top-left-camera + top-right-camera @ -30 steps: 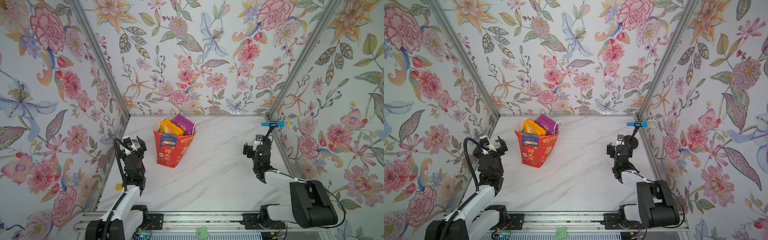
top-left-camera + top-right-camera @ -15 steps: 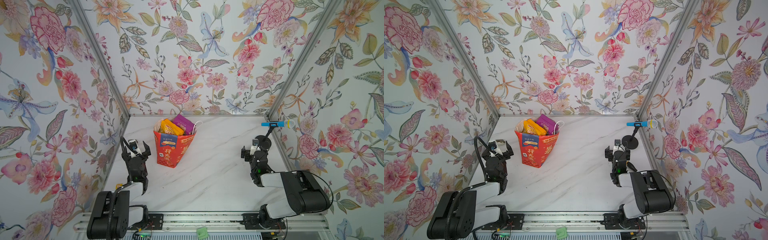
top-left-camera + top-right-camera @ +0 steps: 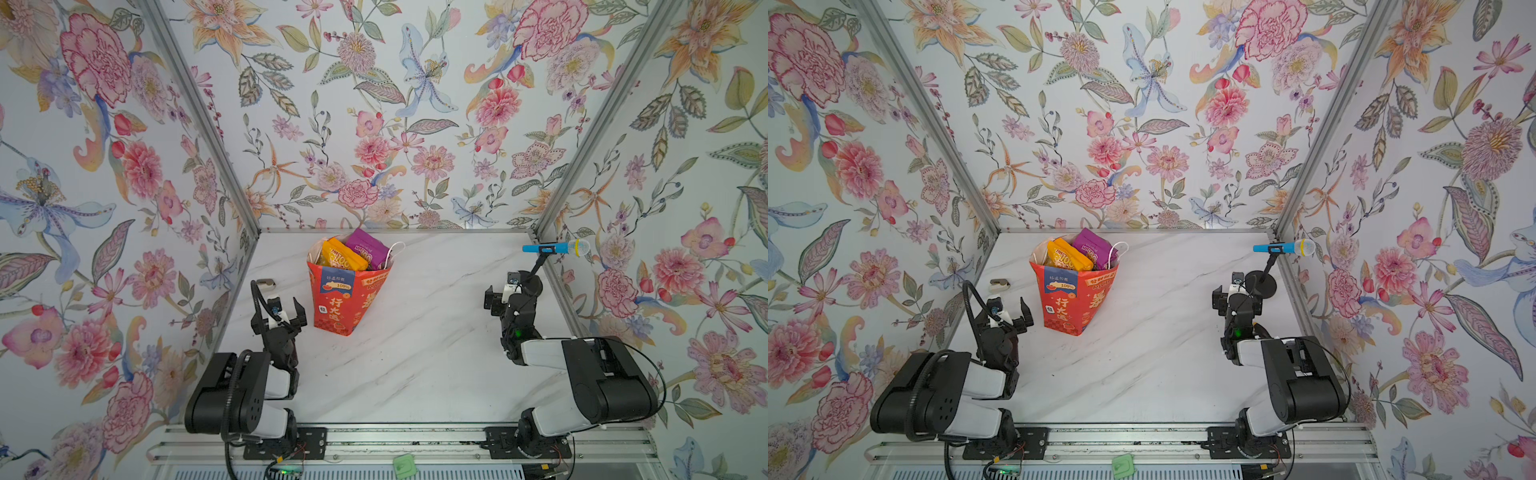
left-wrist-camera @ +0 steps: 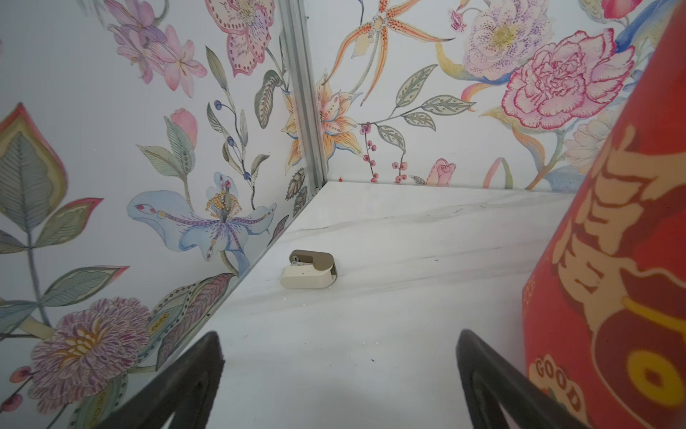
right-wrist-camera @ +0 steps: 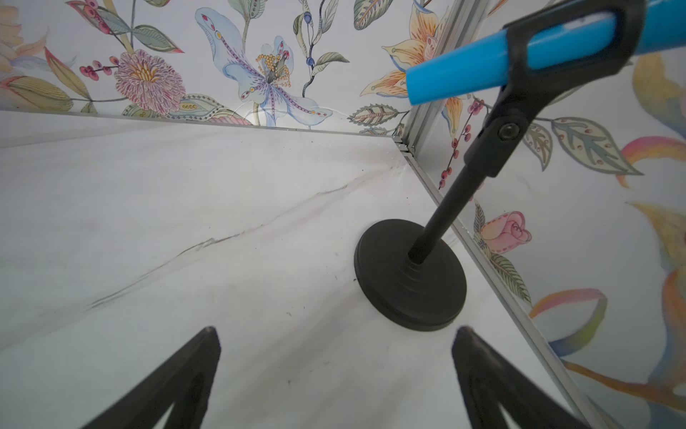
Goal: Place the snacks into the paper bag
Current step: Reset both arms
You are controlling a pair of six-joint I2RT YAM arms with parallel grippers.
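The red paper bag (image 3: 349, 303) (image 3: 1073, 305) stands upright left of the middle of the marble table, and its side fills the edge of the left wrist view (image 4: 612, 297). Snacks poke out of its top in both top views: an orange packet (image 3: 343, 257) (image 3: 1067, 258) and a purple packet (image 3: 368, 249) (image 3: 1094, 247). Any others are hidden inside. My left gripper (image 3: 278, 318) (image 3: 1003, 318) (image 4: 339, 336) is open and empty, just left of the bag. My right gripper (image 3: 503, 289) (image 3: 1229, 291) (image 5: 336, 330) is open and empty near the right wall.
A blue microphone (image 3: 548, 248) (image 3: 1283, 248) on a black round-based stand (image 5: 410, 275) is right in front of the right gripper. A small beige stapler-like object (image 3: 266, 283) (image 3: 998, 284) (image 4: 308, 269) lies by the left wall. Floral walls enclose three sides.
The left arm has folded back toward the front rail, and its gripper has settled lower and nearer. Both grippers stayed open. The bag has not moved.
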